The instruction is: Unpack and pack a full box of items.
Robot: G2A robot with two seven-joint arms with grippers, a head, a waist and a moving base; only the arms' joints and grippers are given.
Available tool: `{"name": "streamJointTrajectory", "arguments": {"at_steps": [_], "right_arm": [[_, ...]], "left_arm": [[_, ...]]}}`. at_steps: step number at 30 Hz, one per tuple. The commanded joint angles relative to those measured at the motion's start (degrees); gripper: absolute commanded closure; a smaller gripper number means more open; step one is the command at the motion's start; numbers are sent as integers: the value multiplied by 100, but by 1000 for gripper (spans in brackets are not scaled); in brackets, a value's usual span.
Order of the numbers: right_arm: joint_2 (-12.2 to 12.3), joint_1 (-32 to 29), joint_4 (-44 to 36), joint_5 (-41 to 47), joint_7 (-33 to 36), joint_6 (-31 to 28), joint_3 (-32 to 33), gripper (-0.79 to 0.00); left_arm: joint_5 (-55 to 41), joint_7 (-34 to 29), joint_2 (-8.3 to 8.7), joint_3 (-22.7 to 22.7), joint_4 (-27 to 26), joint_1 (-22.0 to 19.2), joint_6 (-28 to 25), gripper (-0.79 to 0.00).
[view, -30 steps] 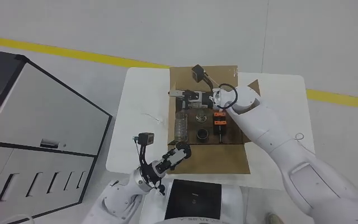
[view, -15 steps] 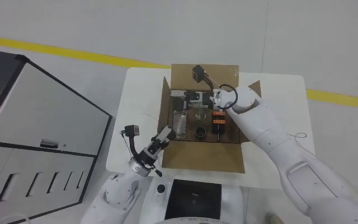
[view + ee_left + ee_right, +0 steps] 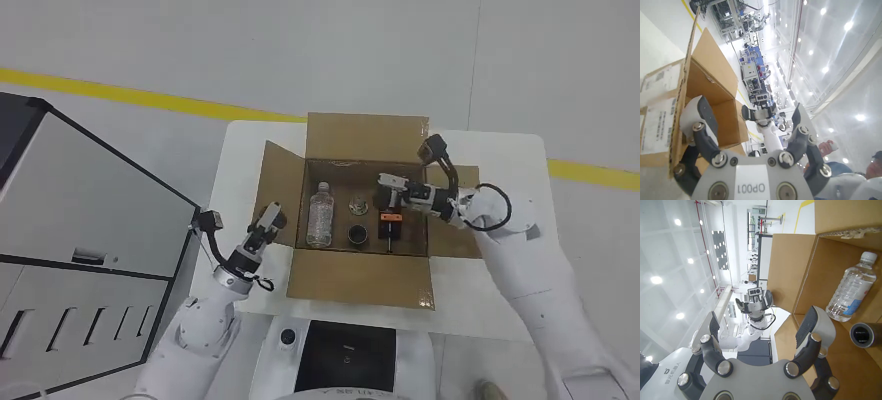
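Two grippers, both spread wide and holding nothing: seen from above, the left gripper [image 3: 266, 222] hangs just outside the left flap of the open cardboard box [image 3: 360, 280] on the white table [image 3: 250, 170], and the right gripper [image 3: 392, 186] sits over the box's right side, farther back. The top view lays out a bottle [image 3: 319, 213] on its side, a dark tube [image 3: 359, 236] and an orange-and-black piece [image 3: 391, 222] inside. The right wrist view adds the bottle's white cap, blue label and the tube's hollow end, and the left wrist view has the flap's edge close by one finger [image 3: 705, 111].
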Motion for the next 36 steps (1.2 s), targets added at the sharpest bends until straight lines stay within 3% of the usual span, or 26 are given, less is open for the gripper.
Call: {"name": "streamJointTrajectory", "arguments": {"at_steps": [1, 8, 14, 26, 31, 36], "right_arm": [[107, -525, -502, -24, 3, 80, 497, -785], [367, -1844, -1470, 31, 21, 235, 2005, -785], [436, -2568, -1632, 83, -263, 157, 2690, -785], [440, -2786, -1800, 88, -480, 147, 2731, -785], [451, -2777, -1716, -144, -832, 302, 2752, -785], [461, -2809, -1465, -292, -1179, 428, 2837, -714]], "left_arm": [[520, 201, -8, 22, 110, -117, 85, -785], [1774, 503, -39, 270, 658, -602, 349, -785], [2339, 609, -28, 232, 830, -880, 208, -785], [2372, 522, -28, 233, 770, -1030, 217, -785], [3235, 694, -31, 191, 650, -1119, 1061, -785], [3601, 542, -24, 135, 815, -1287, 1456, -785]]}}
